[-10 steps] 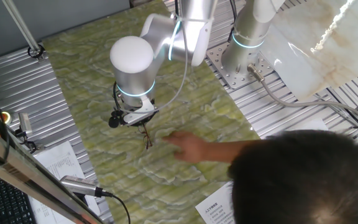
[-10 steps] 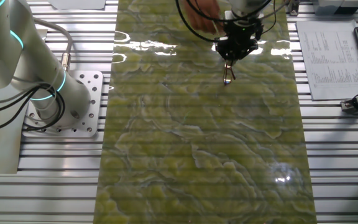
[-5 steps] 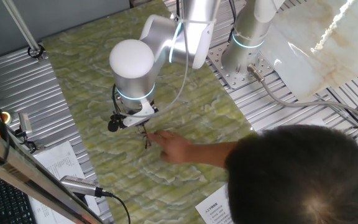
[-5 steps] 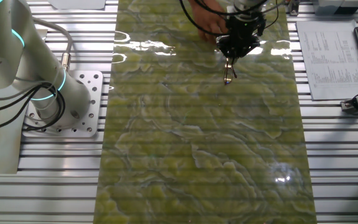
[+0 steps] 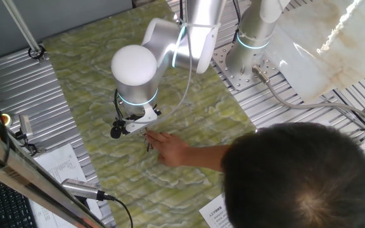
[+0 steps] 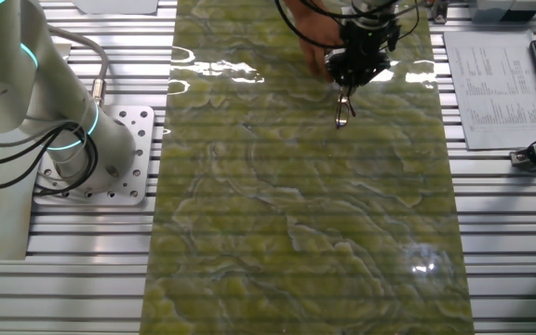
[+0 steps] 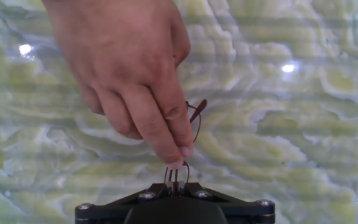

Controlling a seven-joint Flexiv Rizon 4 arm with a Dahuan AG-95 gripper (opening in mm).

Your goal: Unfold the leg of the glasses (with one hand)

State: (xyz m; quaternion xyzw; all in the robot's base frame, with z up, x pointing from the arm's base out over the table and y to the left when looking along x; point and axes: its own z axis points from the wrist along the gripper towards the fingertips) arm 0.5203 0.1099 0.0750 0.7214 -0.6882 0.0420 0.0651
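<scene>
In the hand view, the black two-finger gripper [image 7: 174, 186] fills the bottom edge, its jaws drawn close together and clamped on the thin dark brown wire frame of the small glasses [image 7: 188, 146]. The wire rises from between the jaws, and one slim leg with a curved ear tip sticks out to the right, above the gripper. A person's bare hand [image 7: 126, 68] reaches down from the top of that view, its fingertips [image 7: 178, 158] touching the glasses just beyond the jaws.

Under them lies the counter [image 7: 303, 137], covered with a glossy green and yellow marble-patterned sheet showing bright light reflections.

From one fixed view, a person's dark-haired head [image 5: 303, 180] fills the lower right corner, nearest the camera. Their arm stretches left across the counter [image 5: 87, 63] to the hand [image 5: 166, 147], which meets the gripper [image 5: 147, 134] held just above the surface. The glasses [image 5: 148, 144] appear only as a small dark sliver hanging below it. The silver and white robot arm [image 5: 170, 47] bends down from the far side, with a glowing cyan ring at its joints. A printed sheet of paper [image 5: 62, 164] lies on the ribbed metal surface at the left.

From the other fixed view, the gripper [image 6: 344, 98] hangs over the far end of the counter [image 6: 296, 233], the glasses [image 6: 342, 110] dangling beneath and the hand [image 6: 305, 33] just behind.
</scene>
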